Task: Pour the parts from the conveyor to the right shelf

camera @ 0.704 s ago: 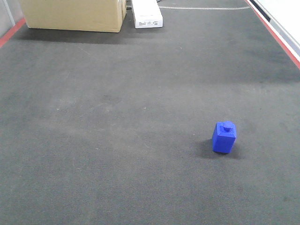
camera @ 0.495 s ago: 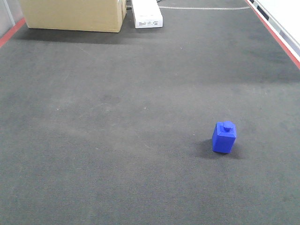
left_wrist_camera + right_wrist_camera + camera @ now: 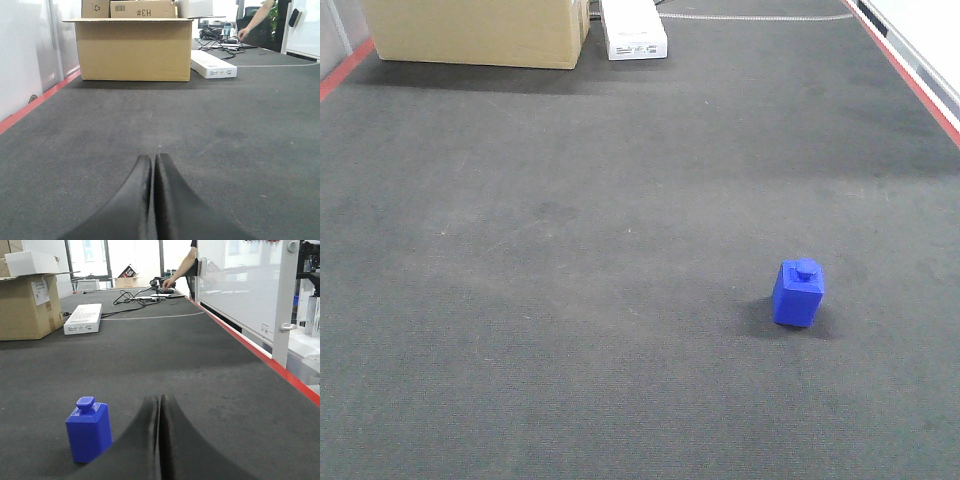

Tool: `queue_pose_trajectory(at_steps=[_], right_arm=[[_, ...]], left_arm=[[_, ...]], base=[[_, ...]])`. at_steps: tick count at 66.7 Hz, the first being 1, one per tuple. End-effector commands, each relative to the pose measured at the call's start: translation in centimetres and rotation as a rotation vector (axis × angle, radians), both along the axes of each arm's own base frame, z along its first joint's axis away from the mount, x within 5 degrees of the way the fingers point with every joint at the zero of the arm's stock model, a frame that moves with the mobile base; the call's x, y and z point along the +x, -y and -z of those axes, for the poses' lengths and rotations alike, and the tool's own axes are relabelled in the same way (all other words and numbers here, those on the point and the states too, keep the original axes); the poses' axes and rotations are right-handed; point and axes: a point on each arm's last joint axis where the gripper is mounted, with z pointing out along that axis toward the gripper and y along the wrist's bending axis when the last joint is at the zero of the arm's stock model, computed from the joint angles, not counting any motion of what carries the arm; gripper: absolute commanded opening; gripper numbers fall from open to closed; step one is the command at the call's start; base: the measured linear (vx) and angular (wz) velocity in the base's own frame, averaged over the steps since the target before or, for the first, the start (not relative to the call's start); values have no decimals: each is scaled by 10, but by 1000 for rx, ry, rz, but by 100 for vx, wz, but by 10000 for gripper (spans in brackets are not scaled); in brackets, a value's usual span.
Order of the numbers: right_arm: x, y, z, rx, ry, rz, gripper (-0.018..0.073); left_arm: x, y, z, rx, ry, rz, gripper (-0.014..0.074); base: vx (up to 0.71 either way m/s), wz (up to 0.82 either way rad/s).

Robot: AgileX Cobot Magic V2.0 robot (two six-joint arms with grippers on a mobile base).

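A: The conveyor (image 3: pixel 570 250) is shown, with one blue block (image 3: pixel 798 293) stood upright right of centre.

B: The left gripper (image 3: pixel 152 160) and right gripper (image 3: pixel 160 401) are pressed together, empty. Pickup seems unstarted: the right jaws must be opened and shifted left onto it.

Even light, sharp frames. Blue block (image 3: pixel 798 293) throws a soft shadow to its left. Windows (image 3: pixel 87 257) far behind it glare.

I can read "#H3" on the smaller carton (image 3: pixel 142 8) sitting atop the big cardboard box (image 3: pixel 132 50). The print on the white flat box (image 3: pixel 213 65) beside it is too small to read.
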Motion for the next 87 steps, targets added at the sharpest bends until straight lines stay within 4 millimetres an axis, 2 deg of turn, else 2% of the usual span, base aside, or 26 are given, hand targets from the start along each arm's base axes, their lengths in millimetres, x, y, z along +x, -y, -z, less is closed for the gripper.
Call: queue_pose_trajectory(at_steps=[1,24,34,42,48,61,69,76,87], right_arm=[[-1,0,-4,-11,71,1,-9],[-1,-1,-9,-22,123,-2,-9],[-5,-2,-26,-35,273,-10,-9],[-6,-2,-49,-37,288,-8,-9],[-1,-1,-67,-33,235,-5,-9],[29,3,-95,-11,-15,6,-9],[51,6,-95,3,-160,9,-9],[62,7,-85,10,-246,10,-9],[76,8,-78,35,-286,8,-9]], left_arm=[[-2,0,-15,-13,103,6,-6],[-2,0,-15,-13,103,6,-6],[-2,0,-15,-13,103,6,-6],[-2,0,-15,-13,103,6,-6],[-2,0,-15,-13,103,6,-6],[-2,0,-15,-13,103,6,-6],[-2,0,-15,-13,103,6,-6],[-2,0,-15,-13,103,6,-6],[-2,0,-15,-13,103,6,-6]], base=[[0,0],[0,0],[0,0],[0,0],[0,0],[0,0],[0,0],[0,0],[0,0]])
